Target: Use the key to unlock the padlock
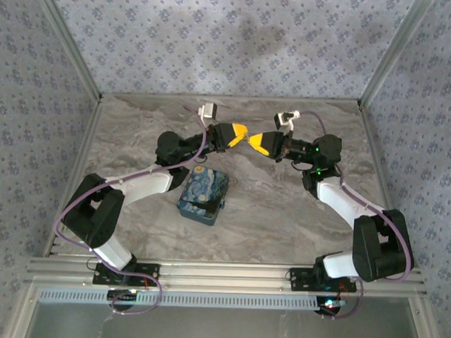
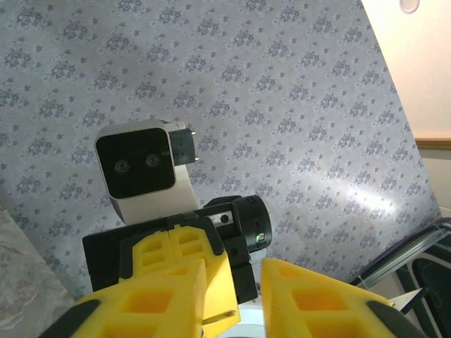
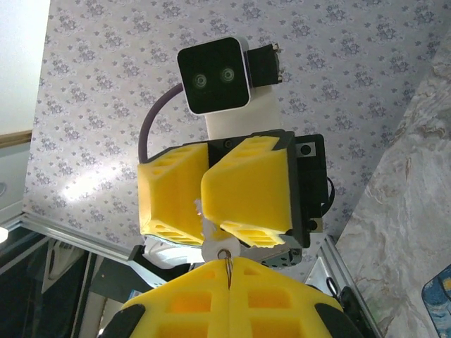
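Note:
Both grippers meet tip to tip in the air over the middle of the table. My right gripper [image 3: 227, 266] is shut on the thin metal ring of the key [image 3: 227, 270], whose tip points toward my left gripper's fingers. My left gripper [image 3: 204, 211] faces it, with its yellow fingers [image 3: 246, 186] closing on either side of the key. In the left wrist view the right arm shows white between my left gripper's [image 2: 244, 303] fingers. From above, the left gripper [image 1: 242, 132] and right gripper [image 1: 254, 140] nearly touch.
A blue box [image 1: 203, 196] with a swirling painted lid lies on the marble table [image 1: 268, 207], below the left forearm. Patterned walls enclose the table at the back and both sides.

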Controlling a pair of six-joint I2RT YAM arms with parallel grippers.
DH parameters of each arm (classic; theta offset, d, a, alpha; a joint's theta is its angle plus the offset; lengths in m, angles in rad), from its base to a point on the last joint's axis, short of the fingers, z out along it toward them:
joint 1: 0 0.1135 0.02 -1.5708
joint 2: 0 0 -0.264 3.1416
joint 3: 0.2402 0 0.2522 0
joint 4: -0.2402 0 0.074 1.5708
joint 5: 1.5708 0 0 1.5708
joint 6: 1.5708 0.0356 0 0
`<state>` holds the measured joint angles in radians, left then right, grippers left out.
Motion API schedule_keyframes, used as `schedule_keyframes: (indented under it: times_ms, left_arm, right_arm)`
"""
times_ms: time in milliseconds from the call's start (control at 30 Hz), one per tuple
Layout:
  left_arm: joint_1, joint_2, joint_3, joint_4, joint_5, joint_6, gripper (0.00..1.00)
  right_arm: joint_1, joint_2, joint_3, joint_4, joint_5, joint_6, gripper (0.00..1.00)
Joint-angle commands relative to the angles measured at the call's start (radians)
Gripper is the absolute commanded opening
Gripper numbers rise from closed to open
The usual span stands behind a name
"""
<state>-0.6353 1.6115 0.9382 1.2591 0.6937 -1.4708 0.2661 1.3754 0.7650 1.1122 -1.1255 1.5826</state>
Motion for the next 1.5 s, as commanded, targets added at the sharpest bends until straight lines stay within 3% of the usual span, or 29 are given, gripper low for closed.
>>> schedule_keyframes:
  times_ms: [0, 300, 467, 533, 633, 700, 767, 900, 1100, 1233, 1467]
  left_arm:
    - [-0.007, -0.004, 0.030, 0.007, 0.017, 0.029, 0.20]
    - [-0.009, -0.007, 0.034, -0.053, 0.020, 0.059, 0.01]
    - [-0.006, -0.030, 0.031, -0.151, 0.007, 0.105, 0.00]
    - [-0.004, -0.051, 0.033, -0.226, 0.003, 0.145, 0.00]
    - [-0.001, -0.100, 0.050, -0.432, -0.005, 0.255, 0.00]
    - [-0.004, -0.140, 0.080, -0.625, -0.021, 0.363, 0.00]
    - [-0.013, -0.174, 0.115, -0.794, -0.044, 0.475, 0.00]
    - [-0.042, -0.199, 0.171, -0.978, -0.094, 0.590, 0.00]
    - [-0.079, -0.194, 0.154, -0.936, -0.135, 0.560, 0.00]
    - [-0.099, -0.185, 0.152, -0.914, -0.149, 0.547, 0.00]
    - [-0.101, -0.171, 0.137, -0.834, -0.143, 0.494, 0.00]
  right_arm:
    - [0.001, 0.008, 0.006, 0.050, 0.017, 0.016, 0.00]
    - [0.007, 0.024, 0.011, 0.070, 0.019, 0.042, 0.00]
    - [-0.015, 0.006, -0.003, -0.006, -0.006, 0.006, 0.20]
    - [-0.033, -0.040, 0.001, -0.192, -0.027, -0.110, 0.31]
    - [-0.058, -0.164, 0.058, -0.724, -0.010, -0.501, 0.39]
    - [-0.046, -0.239, 0.154, -1.179, 0.102, -0.846, 0.41]
    - [-0.031, -0.277, 0.199, -1.354, 0.189, -0.986, 0.41]
    - [-0.006, -0.322, 0.181, -1.364, 0.308, -1.027, 0.38]
    - [0.041, -0.395, 0.064, -1.095, 0.443, -0.961, 0.40]
    - [0.063, -0.431, 0.016, -0.966, 0.473, -0.896, 0.46]
    - [0.105, -0.447, -0.037, -0.840, 0.490, -0.852, 0.48]
